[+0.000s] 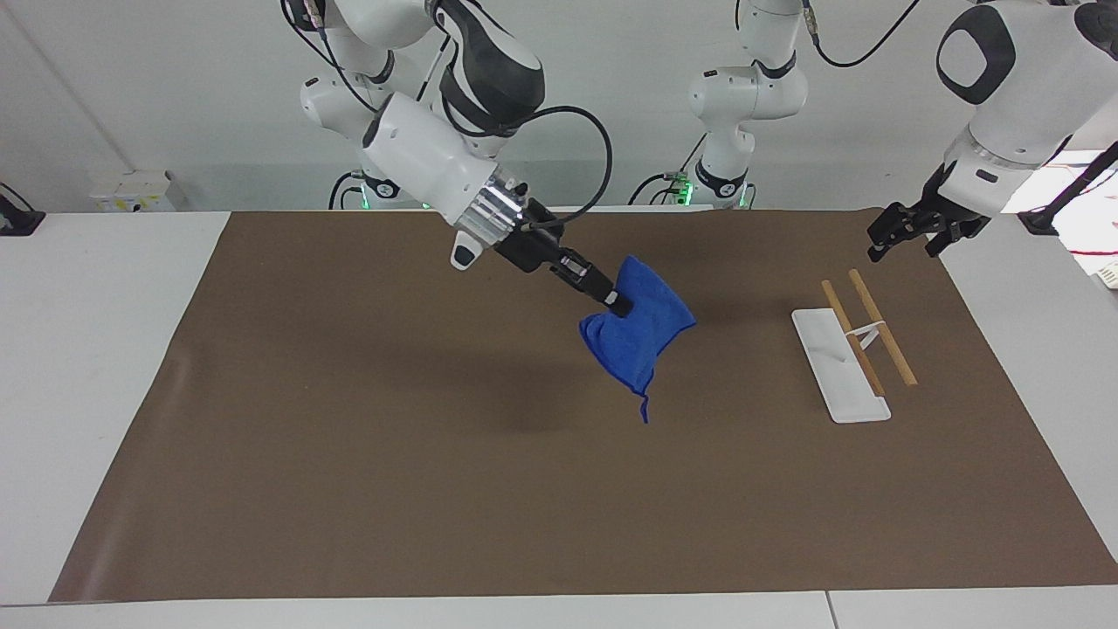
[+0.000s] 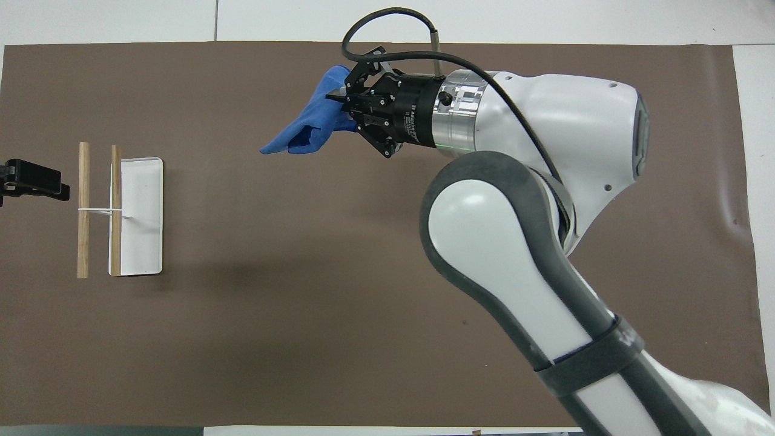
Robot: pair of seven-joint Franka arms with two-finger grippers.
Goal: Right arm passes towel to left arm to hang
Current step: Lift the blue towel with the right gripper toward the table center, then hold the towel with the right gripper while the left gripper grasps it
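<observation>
The towel was pinched by one edge in the closed fingers of the right gripper and hung free above the brown mat, probably so that a loose edge was offered to the left gripper, which waited with fingers open over the mat's corner near the rack.

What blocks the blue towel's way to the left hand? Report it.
Nothing visible does. The small blue cloth towel hangs from the shut right hand over bare brown mat; the wooden-bar rack sits below the open, waiting left hand, not between them.
</observation>
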